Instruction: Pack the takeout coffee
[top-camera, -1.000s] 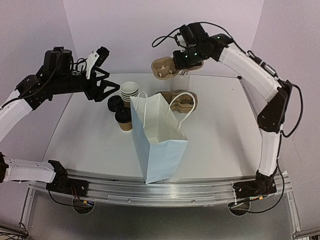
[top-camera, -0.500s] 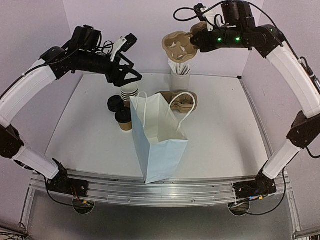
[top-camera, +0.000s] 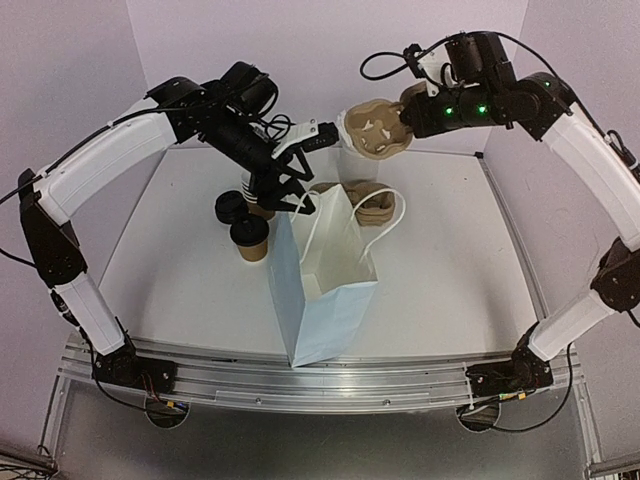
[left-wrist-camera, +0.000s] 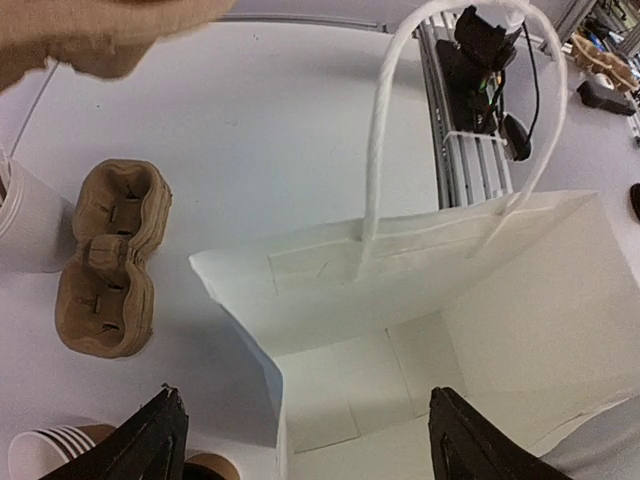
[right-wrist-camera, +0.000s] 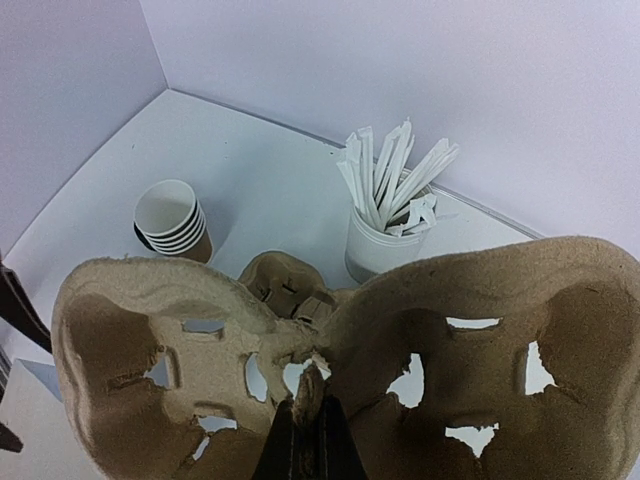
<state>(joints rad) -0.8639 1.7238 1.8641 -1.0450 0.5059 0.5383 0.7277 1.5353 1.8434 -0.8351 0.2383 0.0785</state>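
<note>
Task is early, by my read. The takeout coffee (top-camera: 248, 238), lid on, stands on the table (top-camera: 450, 270) just left of the white paper bag (top-camera: 320, 290). Nothing grips it, and it sits in no carrier.

Bag is upright with its mouth open. Left wrist view looks straight down into it and I see only bare floor, so nothing is packed yet.

Right gripper (right-wrist-camera: 305, 445): jaws pinched tight on the middle ridge of a pulp cup carrier (right-wrist-camera: 450, 330), held aloft behind the bag's mouth.

Left gripper (left-wrist-camera: 305, 440): jaws spread wide, holding nothing, poised over the bag's opening near its rear rim and handles.

Spare carriers (left-wrist-camera: 105, 260) lie on the table behind the bag. The stack of cups (right-wrist-camera: 172, 218) and loose lids (top-camera: 228, 207) sit beside the coffee.

Left to do, as I judge it: get the carrier down, seat the coffee in it, and end with both inside the bag.
</note>
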